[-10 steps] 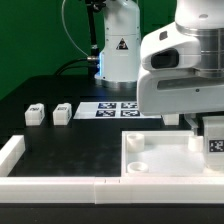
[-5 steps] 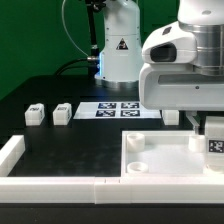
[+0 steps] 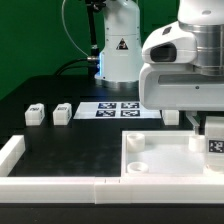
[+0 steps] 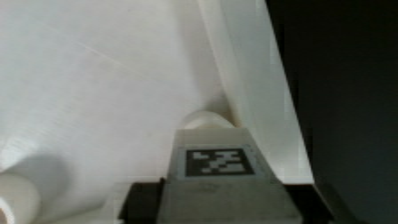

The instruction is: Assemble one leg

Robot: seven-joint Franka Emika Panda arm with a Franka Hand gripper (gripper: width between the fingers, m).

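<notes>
— Pinching anything with the gripper (image 4: 217,205)?
— Squeezing the leg (image 4: 214,132) from both sides
— Sitting where?
— Standing between the jaws, showing its tag (image 4: 217,162) to the wrist, hugging the tray (image 4: 89,90) wall beside them

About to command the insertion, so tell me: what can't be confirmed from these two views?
- Wrist view: the picture's edge cuts off the gripper, so its hold on the leg is unclear; the leg hides any socket beneath it.
- Exterior view: the picture's edge cuts off part of the gripper's fingers; the tray is cut off at the right edge.
</notes>
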